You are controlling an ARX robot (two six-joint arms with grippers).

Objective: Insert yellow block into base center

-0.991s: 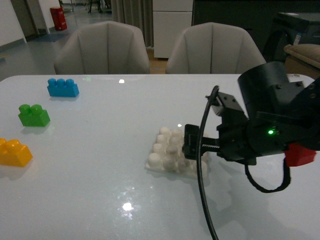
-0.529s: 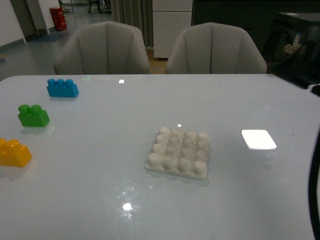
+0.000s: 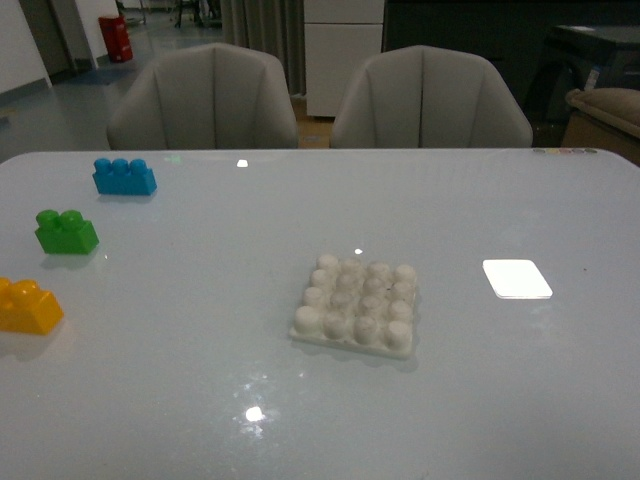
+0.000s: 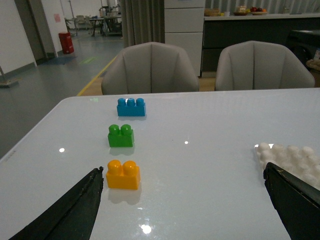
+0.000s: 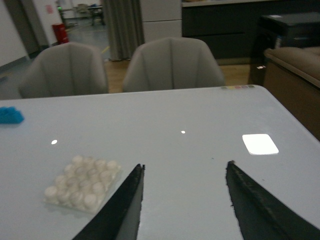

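The yellow block lies at the table's left edge in the front view; the left wrist view shows the yellow block just ahead of one fingertip. The white studded base rests near the table's middle with nothing on it. It also appears as the base beside the other finger, and the base in the right wrist view. My left gripper is open and empty, above the table between block and base. My right gripper is open and empty, beside the base. Neither arm shows in the front view.
A green two-stud brick and a blue three-stud brick sit behind the yellow block along the left side. A bright square reflection lies right of the base. Two grey chairs stand behind the white table.
The right arm, which covered the base's right side a second ago, has withdrawn out of the front view. The base and bricks have not moved.
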